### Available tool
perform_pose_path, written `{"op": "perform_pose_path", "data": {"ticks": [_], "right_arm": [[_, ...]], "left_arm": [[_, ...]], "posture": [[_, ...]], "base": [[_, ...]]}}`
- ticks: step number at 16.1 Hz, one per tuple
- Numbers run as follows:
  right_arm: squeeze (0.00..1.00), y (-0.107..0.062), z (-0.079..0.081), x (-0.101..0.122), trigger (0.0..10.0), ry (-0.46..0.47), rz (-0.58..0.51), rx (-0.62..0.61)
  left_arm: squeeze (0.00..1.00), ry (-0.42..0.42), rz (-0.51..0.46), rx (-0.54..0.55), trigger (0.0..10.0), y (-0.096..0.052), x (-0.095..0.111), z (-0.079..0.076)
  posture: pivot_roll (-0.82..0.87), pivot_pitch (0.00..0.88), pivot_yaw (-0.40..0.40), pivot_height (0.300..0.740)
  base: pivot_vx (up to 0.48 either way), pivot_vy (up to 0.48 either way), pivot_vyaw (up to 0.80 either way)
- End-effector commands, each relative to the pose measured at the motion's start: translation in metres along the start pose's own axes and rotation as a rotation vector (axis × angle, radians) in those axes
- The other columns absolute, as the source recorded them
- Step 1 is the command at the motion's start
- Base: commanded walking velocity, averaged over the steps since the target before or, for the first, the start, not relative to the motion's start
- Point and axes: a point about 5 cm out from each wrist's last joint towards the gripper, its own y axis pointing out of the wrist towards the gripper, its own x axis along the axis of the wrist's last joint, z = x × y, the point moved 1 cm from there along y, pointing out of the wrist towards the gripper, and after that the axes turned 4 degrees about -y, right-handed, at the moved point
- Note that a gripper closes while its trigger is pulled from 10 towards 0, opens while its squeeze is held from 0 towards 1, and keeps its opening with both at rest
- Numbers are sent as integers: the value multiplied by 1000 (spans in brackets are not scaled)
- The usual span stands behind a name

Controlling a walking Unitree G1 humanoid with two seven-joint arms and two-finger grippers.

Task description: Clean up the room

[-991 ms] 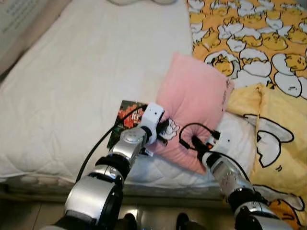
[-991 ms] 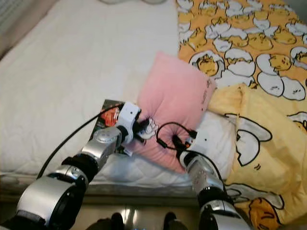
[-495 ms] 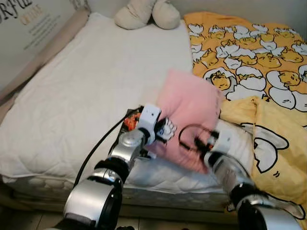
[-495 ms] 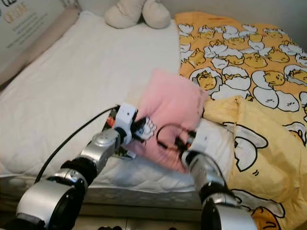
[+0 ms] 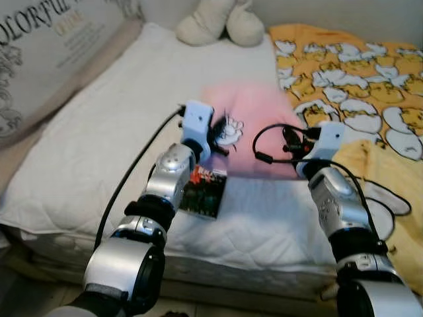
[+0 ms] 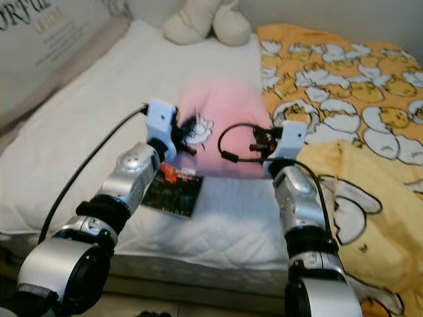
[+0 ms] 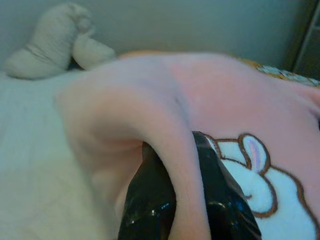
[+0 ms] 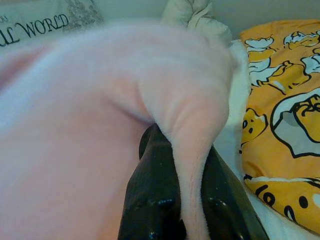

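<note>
A pink pillow (image 5: pixel 256 125) with a white rabbit patch (image 7: pixel 255 175) hangs blurred above the white bed (image 5: pixel 106 125), held up between both arms. My left gripper (image 5: pixel 221 132) is shut on the pillow's left edge, its black fingers (image 7: pixel 150 200) pinching a fold of pink fabric. My right gripper (image 5: pixel 291 142) is shut on the pillow's right edge, its fingers (image 8: pixel 150 200) clamped on another fold. A dark book (image 5: pixel 205 193) with a red cover picture lies flat on the mattress just below the pillow.
A yellow blanket (image 5: pixel 357 66) with an egg print covers the bed's right side. A beige plush toy (image 5: pixel 221 23) rests at the head of the bed. A printed cushion or board (image 5: pixel 39 46) lines the left edge. The mattress's front edge (image 5: pixel 218 264) is close below.
Both grippers have lifted the pink pillow off the mattress and raised it nearly straight up. The dark book beneath it is now uncovered. The camera has tilted up.
</note>
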Motion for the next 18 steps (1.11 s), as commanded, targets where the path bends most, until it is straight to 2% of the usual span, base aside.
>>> {"op": "perform_pose_path", "data": {"ticks": [1, 4, 11, 17, 18], "right_arm": [[0, -7, -14, 4, 10000, -33, -35, -69], [0, -15, -16, -5, 10000, -26, -14, -114], [0, -18, -10, -14, 10000, -41, 14, -102], [0, -20, -6, -17, 10000, -72, 29, -100], [0, -20, -5, -19, 10000, -76, 34, -94]], "left_arm": [[0, -11, -29, 59, 10000, 1, 7, 8], [0, -15, -6, 90, 10000, -1, 1, 10], [0, -6, -8, 114, 10000, -3, 0, 13], [0, 50, 24, 102, 10000, -3, -1, 16], [0, 51, 43, 108, 10000, -3, -4, 17]], "posture": [[40, 0, 24, 740], [35, 0, 32, 740], [45, 0, 29, 740], [45, 0, 25, 740], [44, 0, 26, 740]], "base": [[0, 480, 0], [0, 480, 363], [0, 480, 451], [0, 480, 438], [0, 0, 0]]}}
